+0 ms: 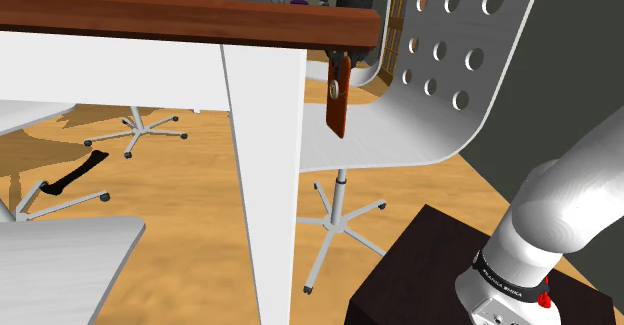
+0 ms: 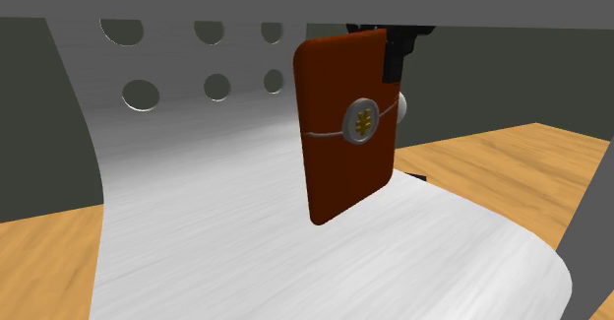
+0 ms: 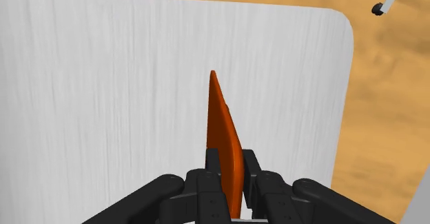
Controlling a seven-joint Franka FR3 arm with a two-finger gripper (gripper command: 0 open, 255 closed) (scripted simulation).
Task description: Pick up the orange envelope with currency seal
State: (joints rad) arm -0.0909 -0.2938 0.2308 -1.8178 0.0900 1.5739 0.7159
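**Wood floor, white chair, and an envelope up in the air**

Two black fingers of the end effector [image 3: 232,166] squeeze tight on the upper end of the orange envelope [image 2: 335,175]. The envelope hangs down from them, over the white chair seat [image 2: 246,254]. A round seal [image 2: 362,124] sits on its flat side. The chair back [image 2: 177,82], full of round holes, stands close by. The brown desk [image 1: 150,18] edge is just above the envelope. Open wood floor [image 3: 386,105] lies past the seat's edge.

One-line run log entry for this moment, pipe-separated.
pincer: shut on orange envelope | pose: hangs upright over white chair seat | seal: faces second exterior view | status: grasp made
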